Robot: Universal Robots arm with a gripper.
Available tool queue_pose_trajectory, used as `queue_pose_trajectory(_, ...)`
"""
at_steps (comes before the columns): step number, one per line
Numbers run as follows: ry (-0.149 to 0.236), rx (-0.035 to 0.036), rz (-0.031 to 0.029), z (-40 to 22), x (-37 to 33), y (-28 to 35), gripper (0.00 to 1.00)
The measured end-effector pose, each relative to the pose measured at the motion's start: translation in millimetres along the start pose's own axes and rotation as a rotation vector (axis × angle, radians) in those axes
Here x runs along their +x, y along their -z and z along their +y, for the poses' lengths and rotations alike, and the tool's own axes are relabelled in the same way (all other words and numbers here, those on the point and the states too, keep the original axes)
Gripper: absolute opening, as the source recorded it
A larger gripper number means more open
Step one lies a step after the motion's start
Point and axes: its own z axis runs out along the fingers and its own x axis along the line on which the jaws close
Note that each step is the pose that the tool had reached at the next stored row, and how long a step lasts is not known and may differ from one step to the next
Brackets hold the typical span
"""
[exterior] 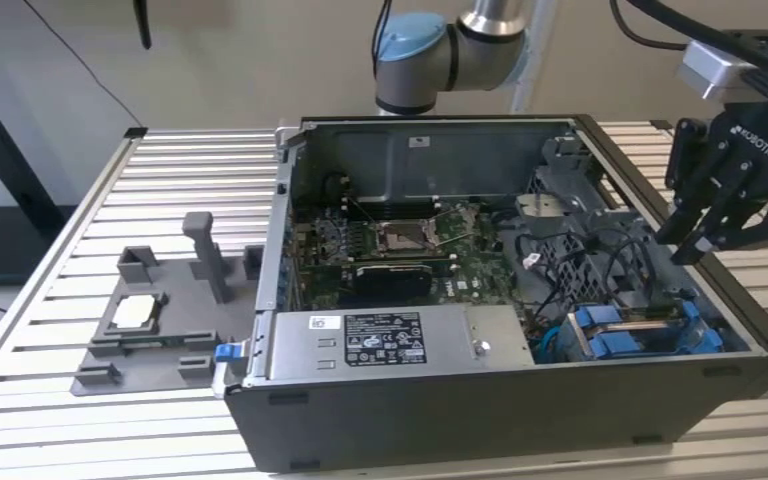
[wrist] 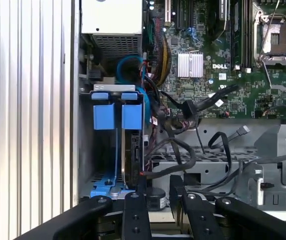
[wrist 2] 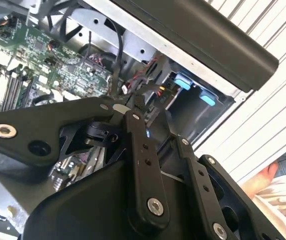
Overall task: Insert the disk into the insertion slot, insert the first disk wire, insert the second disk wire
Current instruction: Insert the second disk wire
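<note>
Disk (wrist: 131,155) looks seated in insertion slot (wrist: 86,150); black cables (wrist: 217,142) lie loose, seemingly unplugged; tool (wrist: 157,192) hovers close by, narrowly parted, apparently empty.

A: Lettering, location?
B: White wordmark along gripper (exterior: 712,245) housing; printed white label on power supply (exterior: 398,345); small white logo on motherboard (wrist: 217,75). Fine print too small to read.

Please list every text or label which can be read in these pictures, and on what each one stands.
Gripper: white maker's lettering on its body, not quoted here.
Power supply: white label with fine print, too small to read.
Motherboard: white maker's mark, not quoted; other markings too small to read.
Case: small white sticker on its back wall, too small to read.
</note>
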Motion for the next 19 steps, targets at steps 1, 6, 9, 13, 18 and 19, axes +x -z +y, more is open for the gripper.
queue_pose_trajectory(1, 0.0, 0.0001, 0.0001, 0.1, -3.0, -0.1, 0.33)
queue_pose_trajectory(6, 0.0, 0.0012, 0.0004, 1.0, -15.3, -0.6, 0.33)
queue_pose_trajectory(9, 0.0, 0.0098, 0.0004, 6.2, -17.3, -1.1, 0.33)
queue_pose_trajectory(13, 0.001, 0.0289, 0.0002, 17.1, -18.0, -1.8, 0.33)
queue_pose_trajectory(18, 0.002, 0.0527, 0.0, 32.7, -19.2, -2.8, 0.33)
queue_pose_trajectory(19, 0.002, 0.0572, -0.0001, 35.8, -19.5, -3.1, 0.33)
